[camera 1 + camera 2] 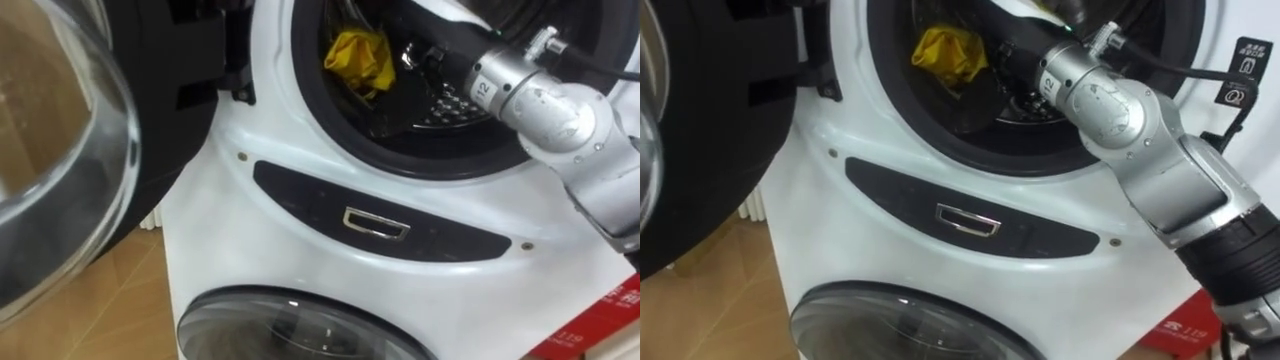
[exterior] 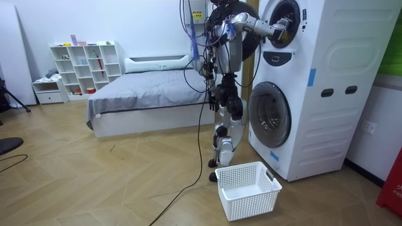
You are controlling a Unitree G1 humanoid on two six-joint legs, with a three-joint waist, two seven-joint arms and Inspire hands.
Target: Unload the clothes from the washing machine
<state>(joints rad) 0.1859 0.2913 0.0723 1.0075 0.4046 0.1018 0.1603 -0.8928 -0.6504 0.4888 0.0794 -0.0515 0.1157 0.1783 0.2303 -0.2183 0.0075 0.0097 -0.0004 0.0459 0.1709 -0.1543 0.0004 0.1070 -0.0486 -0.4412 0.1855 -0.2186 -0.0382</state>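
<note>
Yellow cloth (image 1: 360, 58), one piece, crumpled inside the upper drum (image 1: 420, 150) of the washing machine (image 1: 300, 240). One right hand (image 1: 1020, 60) deep in that drum, just beside the cloth, lost in shadow: grip impossible to tell. One white basket (image 2: 247, 188) on the floor before the machine. Lower door (image 1: 300, 330) cut off below.

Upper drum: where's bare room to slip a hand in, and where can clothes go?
Bare: the bottom of the drum between yellow cloth and door seal, and the white basket on the floor. Crowded: the drum's right, where the right hand reaches beside the cloth.
</note>
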